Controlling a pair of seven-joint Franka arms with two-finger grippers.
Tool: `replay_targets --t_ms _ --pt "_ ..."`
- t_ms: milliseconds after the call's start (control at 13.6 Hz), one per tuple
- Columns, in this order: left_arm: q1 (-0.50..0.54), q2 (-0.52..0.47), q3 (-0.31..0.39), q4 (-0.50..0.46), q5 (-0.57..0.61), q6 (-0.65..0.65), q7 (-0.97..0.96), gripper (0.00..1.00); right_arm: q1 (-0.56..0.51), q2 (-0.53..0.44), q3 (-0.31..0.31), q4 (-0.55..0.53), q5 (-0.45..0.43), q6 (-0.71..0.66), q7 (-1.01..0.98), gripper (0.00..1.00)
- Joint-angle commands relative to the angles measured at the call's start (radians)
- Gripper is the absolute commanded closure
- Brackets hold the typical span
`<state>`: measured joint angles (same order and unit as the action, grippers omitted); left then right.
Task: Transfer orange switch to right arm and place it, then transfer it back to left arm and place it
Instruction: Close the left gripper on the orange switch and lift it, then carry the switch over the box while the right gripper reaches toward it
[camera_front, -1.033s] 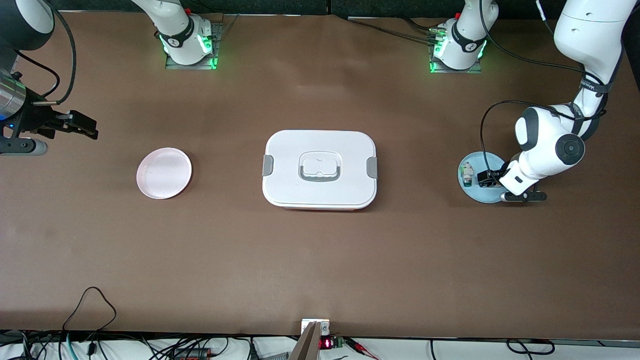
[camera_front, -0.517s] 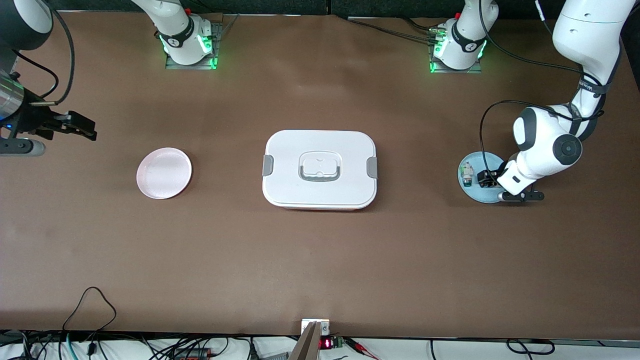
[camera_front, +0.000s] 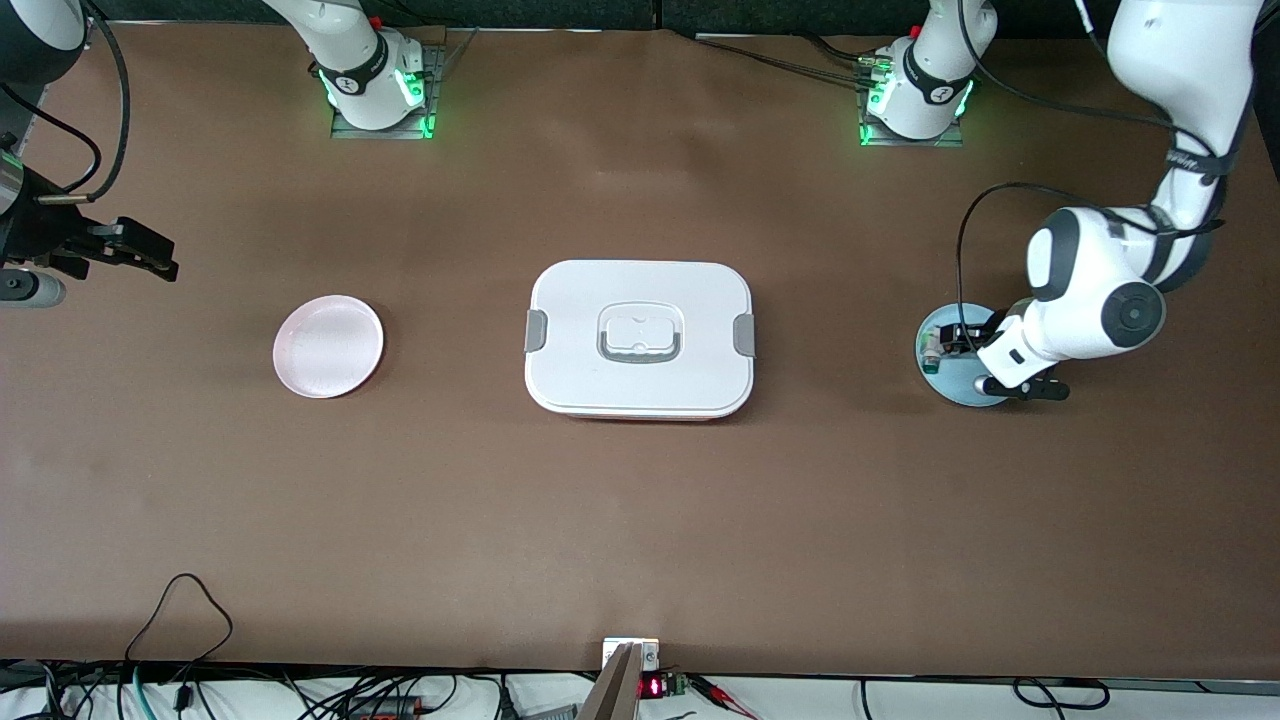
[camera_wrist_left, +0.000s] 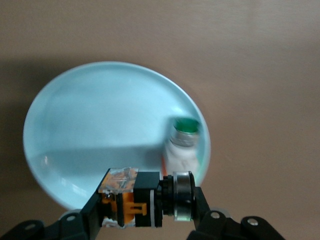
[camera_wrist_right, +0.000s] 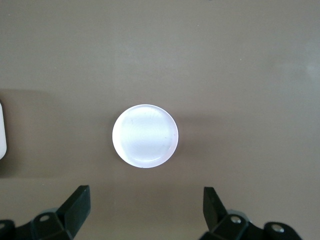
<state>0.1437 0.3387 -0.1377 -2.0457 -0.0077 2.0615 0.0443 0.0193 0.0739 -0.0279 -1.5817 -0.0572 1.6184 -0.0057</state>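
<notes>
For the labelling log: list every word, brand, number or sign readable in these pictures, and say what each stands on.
No text can be read here.
Small red lit display at the table edge nearest the front camera: too small to read.
Round black collars on the two white arm bases: white marks, too small to read.
Large white rounded plastic box, small orange-and-black switch: no lettering visible.
</notes>
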Motion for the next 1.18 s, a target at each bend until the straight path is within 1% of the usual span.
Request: replay_targets --t_ms 0,148,295,369,443,590,664,812,886,959,1107 --pt "0.007 -0.047 -0.045 0.100 -0.072 -0.238 -0.023 0.80 -0.009 0.003 -0.015 0.019 0.020 -0.018 -0.005 0.00" --pt "0.005 -0.081 -0.071 0.181 -0.147 -0.434 -0.055 0.80 -0.007 0.003 -0.014 0.019 0.022 -0.018 -0.005 0.00" --pt "0.005 -0.113 -0.118 0.289 -0.222 -0.639 -0.198 0.82 -0.004 0.000 -0.012 0.019 0.022 -0.017 -0.005 0.00" --pt "0.005 -0.128 -0.150 0.333 -0.257 -0.711 -0.283 0.82 -0.004 -0.003 -0.012 0.020 0.022 -0.018 -0.005 0.00" --pt "0.007 -0.135 -0.172 0.366 -0.317 -0.769 -0.367 0.82 -0.001 -0.003 -0.007 0.020 0.026 -0.017 -0.007 0.00" --pt "0.007 -0.148 -0.175 0.430 -0.539 -0.878 -0.586 0.82 0.005 -0.002 -0.003 0.020 0.062 -0.018 -0.005 0.00" --pt "0.004 -0.152 -0.184 0.455 -0.604 -0.903 -0.691 0.82 0.005 -0.012 0.002 0.020 0.095 -0.021 -0.005 0.00" --pt "0.002 -0.149 -0.252 0.519 -0.745 -0.910 -0.951 0.82 0.004 -0.025 0.002 0.020 0.183 -0.022 -0.007 0.00" --pt "-0.004 -0.139 -0.287 0.544 -0.808 -0.899 -1.054 0.82 0.002 -0.025 0.002 0.019 0.244 -0.029 -0.008 0.00" --pt "-0.018 -0.139 -0.318 0.552 -0.869 -0.862 -1.140 0.83 0.001 -0.020 0.000 0.017 0.317 -0.038 -0.008 0.00" --pt "-0.038 -0.138 -0.347 0.552 -0.998 -0.708 -1.278 0.86 0.004 -0.002 0.002 0.009 0.448 -0.034 -0.005 0.00"
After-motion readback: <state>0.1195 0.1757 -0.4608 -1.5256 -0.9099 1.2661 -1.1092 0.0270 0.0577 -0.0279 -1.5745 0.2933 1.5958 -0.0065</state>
